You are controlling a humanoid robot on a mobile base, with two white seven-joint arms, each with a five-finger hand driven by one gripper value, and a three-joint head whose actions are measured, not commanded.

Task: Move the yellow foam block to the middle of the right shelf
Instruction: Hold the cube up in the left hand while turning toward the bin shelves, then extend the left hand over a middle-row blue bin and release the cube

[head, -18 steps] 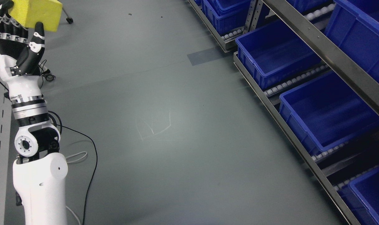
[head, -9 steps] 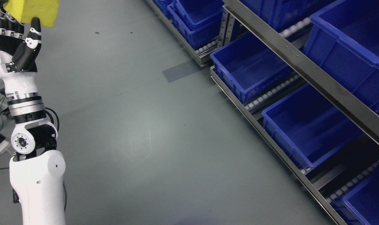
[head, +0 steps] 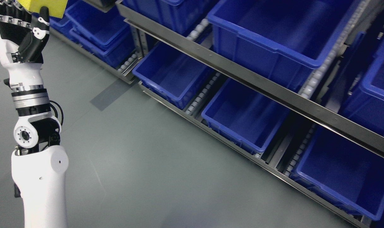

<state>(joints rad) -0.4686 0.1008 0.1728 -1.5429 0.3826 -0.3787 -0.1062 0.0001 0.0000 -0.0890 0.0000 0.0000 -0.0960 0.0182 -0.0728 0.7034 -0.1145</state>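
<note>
Yellow foam block (head: pixel 50 4) sits at the very top left corner of the head view, cut off by the frame edge, held up above the grey floor (head: pixel 141 177) and to the left of the shelf rack (head: pixel 242 77). Only its lower part shows.

In front of the rack lies open floor, with a darker grey patch (head: pixel 108 94) on it just in front of the rack's near corner.

The rack runs diagonally from upper left to lower right, with metal rails and white roller tracks (head: pixel 198 98). Blue bins fill it: a large one on the upper level (head: pixel 274 34), and below it a lower-left bin (head: pixel 173 76), a lower-middle bin (head: pixel 242 117) and a lower-right bin (head: pixel 343 171). More blue bins (head: pixel 93 31) stand further left, just beside the block. Every bin interior that shows is empty.

The left hand (head: pixel 21 28) rises on its white arm at the left of the rack, fingers curled up around the block's underside, the black thumb (head: pixel 41 23) pressed against its lower edge, gripping it.
</note>
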